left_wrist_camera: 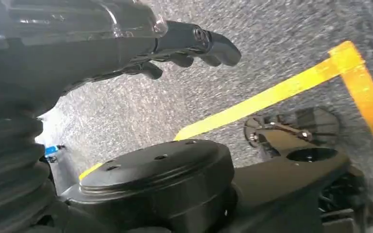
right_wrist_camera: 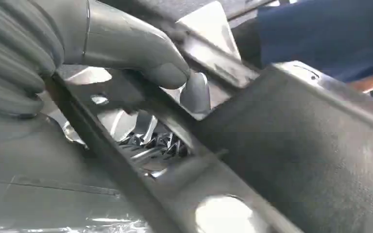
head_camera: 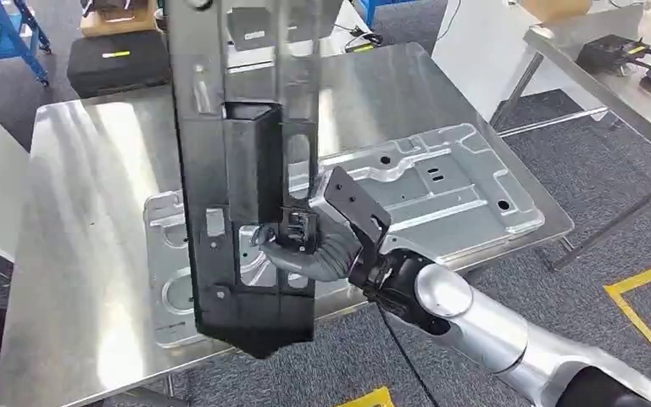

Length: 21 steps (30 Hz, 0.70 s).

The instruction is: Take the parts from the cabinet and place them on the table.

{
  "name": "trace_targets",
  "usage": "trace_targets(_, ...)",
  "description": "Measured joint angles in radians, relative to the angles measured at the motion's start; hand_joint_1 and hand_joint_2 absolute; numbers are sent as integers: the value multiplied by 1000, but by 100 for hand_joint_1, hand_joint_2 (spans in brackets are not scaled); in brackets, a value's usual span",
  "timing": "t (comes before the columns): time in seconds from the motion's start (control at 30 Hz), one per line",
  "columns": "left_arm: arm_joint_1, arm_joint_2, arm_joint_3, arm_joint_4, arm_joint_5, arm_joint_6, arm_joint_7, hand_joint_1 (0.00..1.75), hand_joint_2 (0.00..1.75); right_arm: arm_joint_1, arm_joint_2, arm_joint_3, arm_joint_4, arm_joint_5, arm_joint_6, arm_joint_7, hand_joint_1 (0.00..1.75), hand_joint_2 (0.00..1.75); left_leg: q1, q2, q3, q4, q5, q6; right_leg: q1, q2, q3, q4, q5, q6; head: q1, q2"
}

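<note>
In the head view a long black plastic part (head_camera: 237, 170) stands nearly upright above the steel table (head_camera: 85, 170). My right hand (head_camera: 314, 250) grips it near its lower end, from the right side. The right wrist view shows my thumb (right_wrist_camera: 126, 43) pressed on the edge of the black part (right_wrist_camera: 296, 145). A silver stamped metal panel (head_camera: 441, 186) lies flat on the table behind and under the black part. My left hand (left_wrist_camera: 126, 43) hangs over the grey carpet, holding nothing, its fingers (left_wrist_camera: 194, 41) stretched out.
A black case (head_camera: 119, 64) and a cardboard box sit on the floor beyond the table. Another table (head_camera: 610, 59) with dark gear stands at the back right. Yellow tape (head_camera: 644, 288) marks the carpet on the right. Blue cloth (right_wrist_camera: 320, 34) appears in the right wrist view.
</note>
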State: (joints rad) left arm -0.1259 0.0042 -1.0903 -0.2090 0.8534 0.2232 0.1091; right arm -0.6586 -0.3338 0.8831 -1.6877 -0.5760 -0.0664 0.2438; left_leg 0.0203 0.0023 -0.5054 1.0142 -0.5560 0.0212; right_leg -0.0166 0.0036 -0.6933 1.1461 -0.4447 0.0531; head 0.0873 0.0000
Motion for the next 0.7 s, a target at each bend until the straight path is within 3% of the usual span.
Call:
trace_targets(0.03, 0, 0, 0, 0, 0, 0, 0, 0, 175, -4, -2, 6, 2, 0, 0, 0, 175, 175, 1, 2, 11, -1, -11, -6, -1, 0, 23, -84, 58, -2, 5, 0)
trace_targets(0.1, -3, -4, 0, 0, -1, -2, 0, 0, 175, -6, -6, 15, 7, 0, 0, 0, 175, 175, 2, 5, 12, -5, -21, -19, 9, 2, 36, -109, 41, -13, 1, 0)
trace_targets(0.13, -2, -5, 0, 0, -1, -2, 0, 0, 175, -10, -6, 20, 8, 0, 0, 0, 175, 175, 3, 8, 6, -9, -20, -25, 10, -1, 44, -120, 20, -26, 9, 0)
trace_targets(0.17, -3, -11, 0, 0, -1, -2, 0, 0, 175, -13, -6, 25, 8, 0, 0, 0, 175, 175, 3, 9, 5, -10, -23, -30, 14, -1, 46, -130, 7, -36, 7, 0)
trace_targets(0.23, -4, -11, 0, 0, -1, -2, 0, 0, 175, -19, -11, 33, 12, -25, 17, 3, 175, 175, 3, 10, 17, -20, -34, -45, 9, -2, 59, -146, 3, -46, 5, 0)
trace_targets(0.27, -4, -10, 0, 0, -2, -2, -1, 0, 175, -26, -12, 38, 13, -51, 36, 10, 175, 175, 4, 5, 14, 4, -42, -47, 9, -3, 72, -155, -1, -51, 0, 0)
trace_targets(0.3, -4, -10, 0, 0, -2, -2, -3, 0, 175, -37, -12, 47, 16, -66, 47, 13, 175, 175, 4, -2, -17, 58, -62, -45, 10, -5, 80, -158, -5, -59, -6, 0)
trace_targets(0.37, -5, -10, 0, 0, -2, -1, -6, 0, 175, -57, -8, 71, 23, -107, 72, 14, 175, 175, 1, -7, -123, 223, -115, -42, 13, -5, 92, -159, -16, -66, -24, 0)
trace_targets(0.4, -8, -9, 1, 0, -2, -2, -9, 0, 175, -61, -5, 80, 26, -129, 78, 13, 175, 175, -2, -7, -171, 283, -122, -41, 15, -6, 100, -158, -24, -68, -30, 0)
trace_targets(0.43, -11, -9, 1, 0, -1, -2, -12, 0, 175, -62, 0, 90, 32, -160, 87, 7, 175, 175, -3, -6, -195, 298, -98, -41, 17, -7, 111, -158, -32, -68, -31, 0)
trace_targets(0.47, -12, -9, 2, 0, -1, -2, -14, 0, 175, -65, 8, 99, 37, -193, 96, -1, 175, 175, -3, -5, -196, 269, -51, -41, 19, -7, 123, -157, -41, -68, -30, 0)
trace_targets(0.53, -11, -9, 2, 0, -1, -1, -21, 0, 175, -73, 25, 113, 48, -251, 101, -22, 175, 175, -3, -2, -158, 125, 79, -37, 20, -5, 149, -150, -63, -64, -34, 0)
trace_targets(0.57, -9, -9, 2, 0, 2, 10, -39, 0, 175, -73, 35, 118, 54, -276, 84, -40, 175, 175, -4, 2, -142, 83, 102, -32, 19, -4, 157, -146, -75, -60, -35, 0)
trace_targets(0.6, -5, -10, 2, 0, 10, 20, -57, 0, 175, -73, 45, 121, 66, -309, 55, -67, 175, 175, -12, 6, -142, 80, 100, -30, 26, -1, 154, -139, -80, -52, -40, 0)
trace_targets(0.63, -5, -10, 2, 0, 13, 24, -72, 0, 175, -69, 58, 125, 76, -335, 18, -90, 175, 175, -10, 7, -125, 51, 77, -21, 25, -1, 149, -138, -80, -47, -40, 0)
trace_targets(0.7, -4, -9, 2, 0, 24, 29, -86, 0, 175, -67, 72, 122, 98, -369, -44, -126, 175, 175, -10, 2, -123, 36, 67, -20, 25, -3, 143, -134, -81, -54, -33, 0)
